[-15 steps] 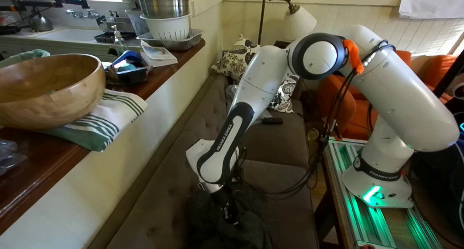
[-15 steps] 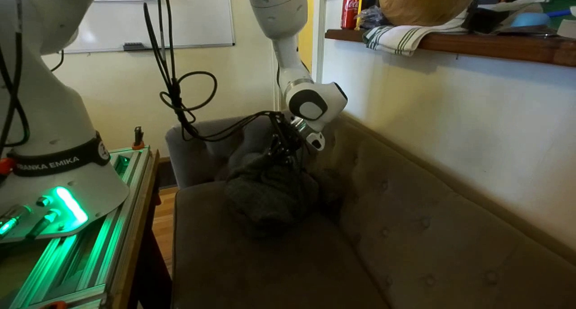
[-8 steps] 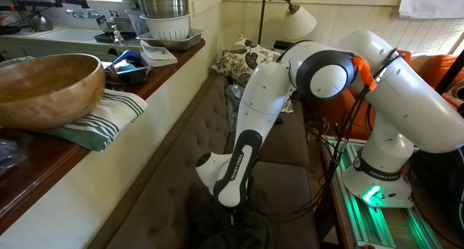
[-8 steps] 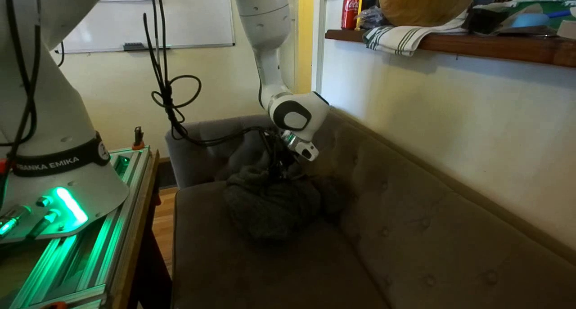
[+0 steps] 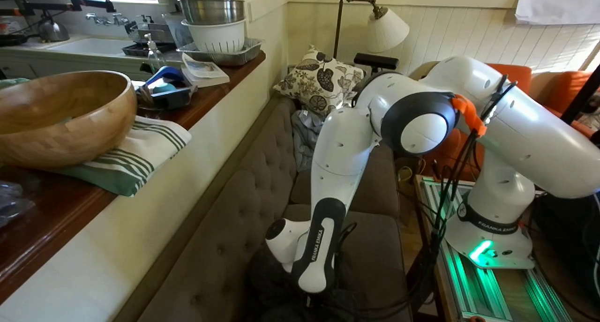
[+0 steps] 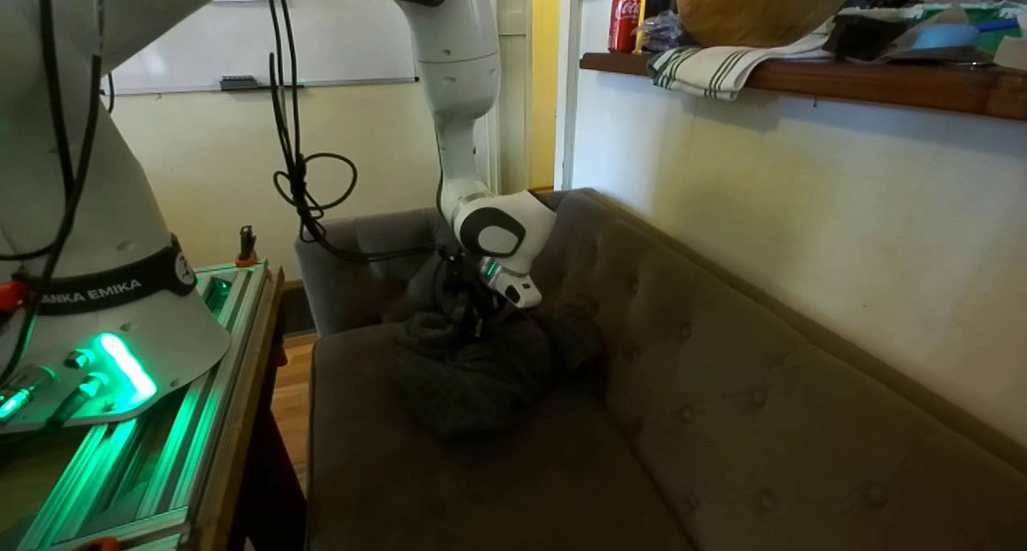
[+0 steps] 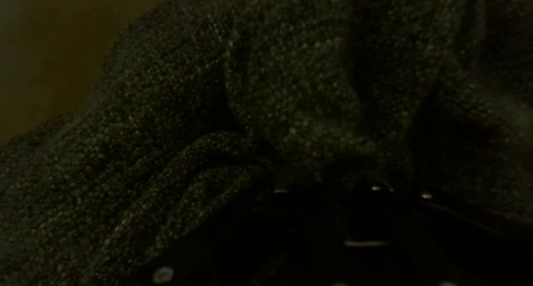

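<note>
Claw (image 6: 473,330) moved lower, against crumpled cloth (image 6: 481,382) at far end of sofa (image 6: 802,431) in an exterior view, can't tell if clenched; cloth likely soft, light, best pinched by a fold.

In an exterior view, the couch (image 5: 375,235) spans the centre, bearing a dark cloth (image 5: 268,284) at bottom centre, a grey cloth (image 5: 305,133) and cushion (image 5: 321,80) at upper centre.

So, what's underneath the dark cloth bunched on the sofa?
In an exterior view, the dark cloth rests on the sofa seat, which shows around its front. Directly beneath is covered; whether anything else lies there can't be seen.
</note>
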Robot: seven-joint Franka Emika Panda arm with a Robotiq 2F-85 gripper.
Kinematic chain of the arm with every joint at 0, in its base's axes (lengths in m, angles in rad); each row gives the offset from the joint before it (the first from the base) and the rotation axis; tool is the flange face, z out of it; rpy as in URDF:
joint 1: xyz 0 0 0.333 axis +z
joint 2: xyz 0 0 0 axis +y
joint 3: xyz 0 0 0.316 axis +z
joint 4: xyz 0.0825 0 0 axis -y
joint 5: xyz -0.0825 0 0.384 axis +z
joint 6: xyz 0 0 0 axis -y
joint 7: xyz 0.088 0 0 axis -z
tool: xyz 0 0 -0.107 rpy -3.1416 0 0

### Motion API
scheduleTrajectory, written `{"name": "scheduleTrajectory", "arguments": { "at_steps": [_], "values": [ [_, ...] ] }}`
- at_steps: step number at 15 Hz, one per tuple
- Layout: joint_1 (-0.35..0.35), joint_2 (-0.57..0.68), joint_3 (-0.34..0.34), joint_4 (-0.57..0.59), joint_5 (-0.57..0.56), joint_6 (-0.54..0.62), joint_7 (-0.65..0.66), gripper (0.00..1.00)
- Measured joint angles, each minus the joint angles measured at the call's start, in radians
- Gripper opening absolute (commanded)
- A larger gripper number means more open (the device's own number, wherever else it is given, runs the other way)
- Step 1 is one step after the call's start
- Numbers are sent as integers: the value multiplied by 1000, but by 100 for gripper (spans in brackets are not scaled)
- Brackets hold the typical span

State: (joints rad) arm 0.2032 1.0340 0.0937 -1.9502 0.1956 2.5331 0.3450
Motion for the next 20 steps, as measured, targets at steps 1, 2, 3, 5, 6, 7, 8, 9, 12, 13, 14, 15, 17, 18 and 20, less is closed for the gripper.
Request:
{"name": "scheduleTrajectory", "arguments": {
  "at_steps": [1, 2, 3, 5, 6, 7, 8, 9, 12, 13, 14, 15, 17, 18, 20],
  "values": [
    [-6, -3, 3, -8, 19, 20, 1, 57],
    [-13, -12, 6, -23, 39, 46, 1, 63],
    [-26, -30, 15, -51, 59, 87, -3, 71],
    [-78, -96, 59, -145, 109, 217, -43, 85],
    [-110, -135, 86, -199, 125, 291, -67, 92],
    [-141, -175, 113, -253, 135, 368, -88, 98],
    [-174, -216, 141, -308, 139, 446, -110, 100],
    [-210, -255, 173, -364, 139, 523, -132, 100],
    [-293, -391, 232, -527, 135, 622, -170, 100],
    [-308, -440, 237, -577, 133, 635, -177, 100],
    [-323, -492, 239, -628, 133, 648, -178, 100],
    [-349, -541, 252, -677, 133, 672, -179, 100],
    [-466, -629, 335, -762, 114, 731, -188, 100],
    [-530, -665, 379, -793, 95, 743, -190, 100],
    [-584, -705, 411, -821, 79, 744, -194, 100]
  ]
}}
